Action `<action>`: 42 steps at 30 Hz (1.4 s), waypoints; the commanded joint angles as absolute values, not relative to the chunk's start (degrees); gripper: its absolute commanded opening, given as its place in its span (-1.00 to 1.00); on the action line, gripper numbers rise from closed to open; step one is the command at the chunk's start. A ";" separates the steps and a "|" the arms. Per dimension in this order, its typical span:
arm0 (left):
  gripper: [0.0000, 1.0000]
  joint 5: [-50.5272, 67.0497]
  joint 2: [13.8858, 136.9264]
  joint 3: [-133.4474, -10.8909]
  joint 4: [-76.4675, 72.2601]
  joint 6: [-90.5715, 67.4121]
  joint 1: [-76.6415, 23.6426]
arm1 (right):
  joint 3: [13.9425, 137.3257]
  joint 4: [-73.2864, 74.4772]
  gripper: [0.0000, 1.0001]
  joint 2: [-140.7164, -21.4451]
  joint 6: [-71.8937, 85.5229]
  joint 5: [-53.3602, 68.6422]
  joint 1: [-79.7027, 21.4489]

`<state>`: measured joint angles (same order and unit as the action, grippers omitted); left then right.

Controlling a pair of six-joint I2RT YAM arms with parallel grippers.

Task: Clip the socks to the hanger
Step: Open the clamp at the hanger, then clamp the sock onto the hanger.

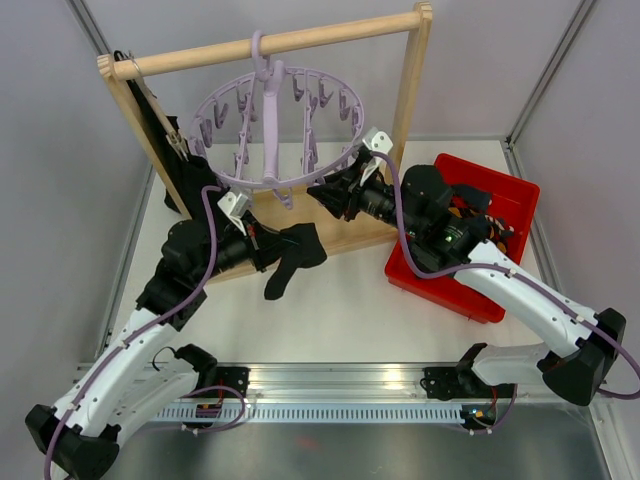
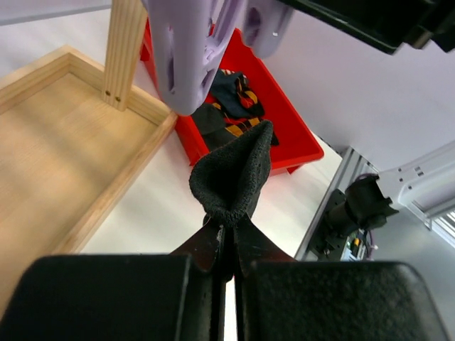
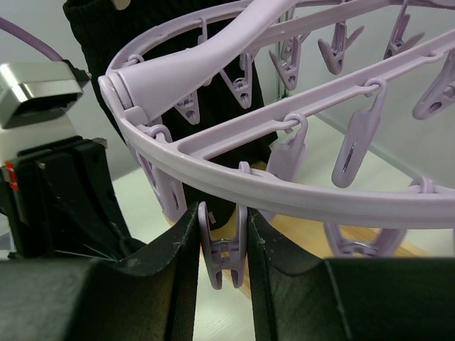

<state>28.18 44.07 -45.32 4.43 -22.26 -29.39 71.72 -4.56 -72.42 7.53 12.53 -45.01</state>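
Note:
The lilac hanger (image 1: 275, 130) hangs by its hook from the wooden rail. My left gripper (image 1: 266, 246) is below its front rim, shut on a plain black sock (image 1: 292, 258) that droops above the table. In the left wrist view the sock's cuff (image 2: 231, 174) sticks up from the closed gripper (image 2: 227, 231), just under a lilac clip (image 2: 188, 57). My right gripper (image 3: 222, 238) is shut on one dangling clip (image 3: 222, 249) of the hanger ring (image 3: 284, 192), a finger on each of its handles. More socks (image 2: 234, 99), some argyle, lie in the red bin.
The red bin (image 1: 505, 190) stands at the right, behind my right arm. The wooden rail frame (image 1: 415, 90) and its base board (image 2: 57, 163) stand behind the hanger. A black cloth (image 1: 160, 140) hangs at the frame's left post.

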 commanded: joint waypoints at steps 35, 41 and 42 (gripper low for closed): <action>-0.95 20.92 47.46 -43.86 -11.51 -20.92 -33.05 | 78.57 2.02 -0.99 -75.67 9.05 0.70 -51.68; -0.95 19.95 46.85 -43.59 -11.69 -20.74 -33.05 | 78.66 2.28 -0.99 -75.85 8.88 0.88 -51.86; -0.95 19.86 46.85 -43.59 -11.78 -20.74 -33.05 | 78.66 2.20 -0.99 -75.85 8.88 0.79 -51.94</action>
<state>21.41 47.81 -42.74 -9.17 -22.76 -32.77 76.36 1.34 -75.48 9.39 1.19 -51.29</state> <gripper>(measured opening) 0.033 0.348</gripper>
